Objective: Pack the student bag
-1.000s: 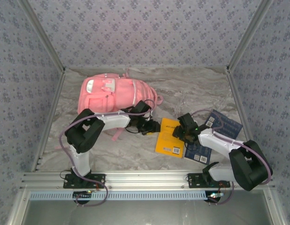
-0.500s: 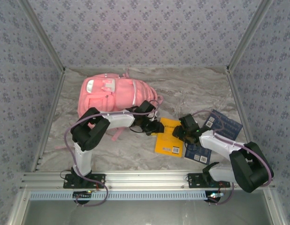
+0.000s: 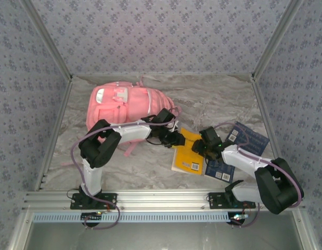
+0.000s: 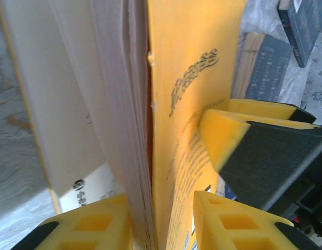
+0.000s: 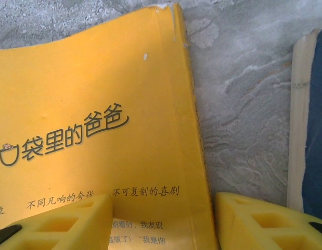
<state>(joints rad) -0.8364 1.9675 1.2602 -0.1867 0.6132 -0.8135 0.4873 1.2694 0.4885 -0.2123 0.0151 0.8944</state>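
- Student bag lies flat at the back left of the marble table, pockets facing up, just behind the left arm's wrist.
- The left arm is bent sharply at the elbow and reaches to the right. The left gripper is at the far left corner of the yellow book.
- Its fingers stand narrow on both sides of the pages and cover. Whether they already press, I cannot tell.
- The right arm reaches left. The right gripper hangs over the book's spine edge with its jaws apart, one finger above the cover, and it holds nothing.
- The cover reads "袋里的爸爸", and a smaller line reads "不可复制的喜剧".
- Two dark blue books lie just to the right.
- Compared with one second ago, the left gripper has gone further right and narrowed, the book has turned a little, and the bag has not moved.
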